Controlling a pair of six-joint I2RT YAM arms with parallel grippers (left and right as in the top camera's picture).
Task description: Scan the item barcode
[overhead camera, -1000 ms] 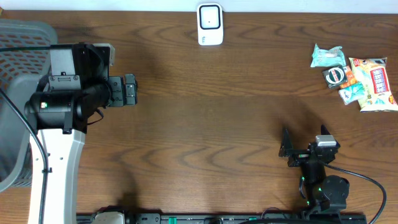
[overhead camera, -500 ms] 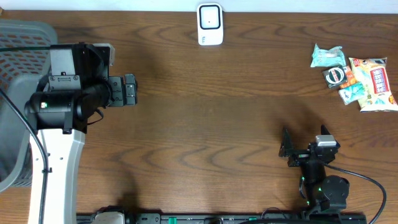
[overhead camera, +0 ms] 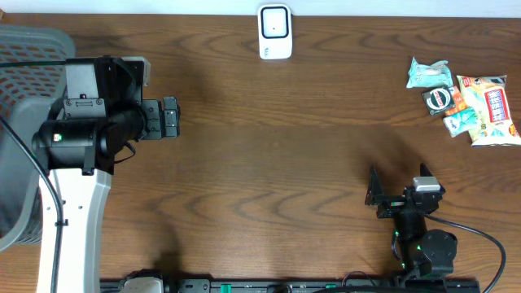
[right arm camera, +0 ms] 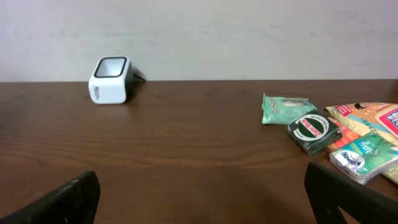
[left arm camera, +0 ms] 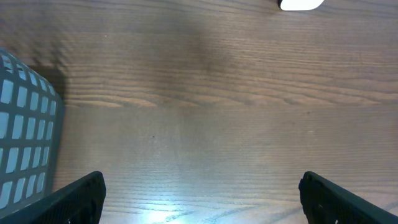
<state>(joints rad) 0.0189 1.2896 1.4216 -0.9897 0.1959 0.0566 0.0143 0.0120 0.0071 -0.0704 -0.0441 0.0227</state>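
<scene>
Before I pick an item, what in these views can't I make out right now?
- Barcodes on the snack packets: none shows; overhead the print is too small, the right wrist view shows only upper faces.
- Orange bag: cut off by the right wrist view's right edge.
- Scanner: cut off by the left wrist view's top edge.
- Basket: inside partly hidden overhead by the left arm and the left edge.

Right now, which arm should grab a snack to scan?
Right. The right pincer, open, sits nearer the snacks; the left pincer is far off by the basket.
</scene>
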